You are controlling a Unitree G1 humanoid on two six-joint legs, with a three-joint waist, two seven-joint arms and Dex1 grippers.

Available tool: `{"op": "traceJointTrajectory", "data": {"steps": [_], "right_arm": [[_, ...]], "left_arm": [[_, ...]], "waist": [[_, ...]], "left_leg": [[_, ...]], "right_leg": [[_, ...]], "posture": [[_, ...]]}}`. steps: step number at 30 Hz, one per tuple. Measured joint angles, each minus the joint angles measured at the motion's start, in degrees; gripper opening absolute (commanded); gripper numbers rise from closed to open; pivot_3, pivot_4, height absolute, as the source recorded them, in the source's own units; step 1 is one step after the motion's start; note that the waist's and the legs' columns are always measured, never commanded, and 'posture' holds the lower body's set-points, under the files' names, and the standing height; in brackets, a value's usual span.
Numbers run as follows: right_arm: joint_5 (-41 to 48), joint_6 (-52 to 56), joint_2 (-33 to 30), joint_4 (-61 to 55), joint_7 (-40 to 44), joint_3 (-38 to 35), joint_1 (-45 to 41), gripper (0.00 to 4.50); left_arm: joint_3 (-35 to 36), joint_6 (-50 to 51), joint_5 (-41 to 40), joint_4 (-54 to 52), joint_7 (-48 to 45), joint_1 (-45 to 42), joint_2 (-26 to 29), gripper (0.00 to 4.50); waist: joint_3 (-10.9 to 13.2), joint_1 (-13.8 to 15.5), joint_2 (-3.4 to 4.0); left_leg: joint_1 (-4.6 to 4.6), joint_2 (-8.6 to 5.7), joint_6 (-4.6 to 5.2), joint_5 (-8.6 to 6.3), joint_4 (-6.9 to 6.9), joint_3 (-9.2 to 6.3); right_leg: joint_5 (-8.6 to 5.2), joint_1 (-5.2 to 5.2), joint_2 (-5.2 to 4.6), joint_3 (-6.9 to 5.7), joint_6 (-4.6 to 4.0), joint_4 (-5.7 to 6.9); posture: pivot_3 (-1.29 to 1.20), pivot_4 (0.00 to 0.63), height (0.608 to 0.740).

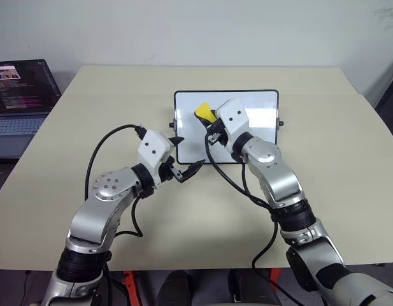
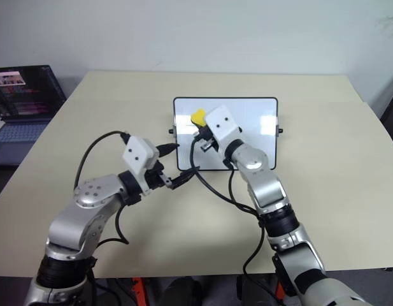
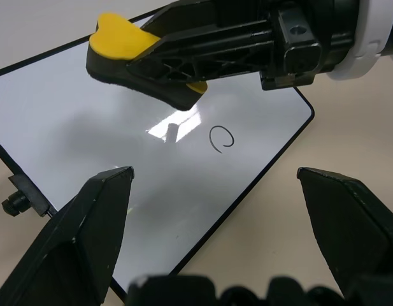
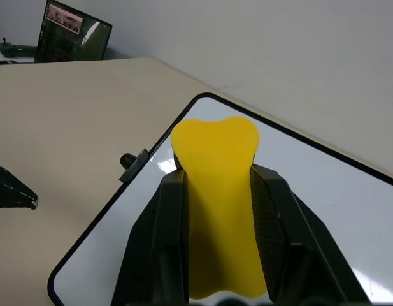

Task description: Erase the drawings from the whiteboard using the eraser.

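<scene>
The whiteboard [image 1: 260, 105] lies flat at the middle of the table, glossy white with a thin black frame. My right gripper [image 1: 209, 121] is shut on the yellow eraser [image 1: 204, 113] and holds it over the board's left half. In the left wrist view the eraser [image 3: 120, 39] hangs a little above the surface and casts a shadow on it. One small black loop of the drawings [image 3: 221, 138] shows on the board close to the near edge. My left gripper [image 1: 186, 155] stands open at the board's near left corner, holding nothing.
An open laptop [image 1: 21, 95] sits off the beige table's [image 1: 88, 127] left side. Black cables loop from both wrists over the table in front of the board. A small black knob [image 1: 280, 123] sticks out at the board's right side.
</scene>
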Motion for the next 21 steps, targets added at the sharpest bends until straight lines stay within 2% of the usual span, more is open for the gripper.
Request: {"op": "traceJointTrajectory", "data": {"steps": [15, 21], "right_arm": [[-2.4, -5.4, 0.6, 4.4, -0.1, 1.7, 1.8, 1.10], [-3.8, -9.6, 0.7, 10.4, -0.2, 2.5, 2.0, 1.10]], "left_arm": [[0.0, 0.1, 0.0, 0.2, -0.1, -0.4, 0.0, 4.50], [-0.1, 0.1, 0.0, 0.6, -0.2, -0.9, 0.0, 4.50]], "waist": [[0.0, 0.0, 0.00], [0.0, 0.0, 0.00]], "left_leg": [[0.00, 0.00, 0.00, 0.00, 0.00, 0.01], [0.01, 0.00, -0.01, 0.00, 0.00, 0.01]], "right_leg": [[0.00, 0.00, 0.00, 0.00, 0.00, 0.00], [0.00, 0.00, 0.00, 0.00, 0.00, 0.00]], "posture": [[0.00, 0.150, 0.740], [0.00, 0.150, 0.740]]}}
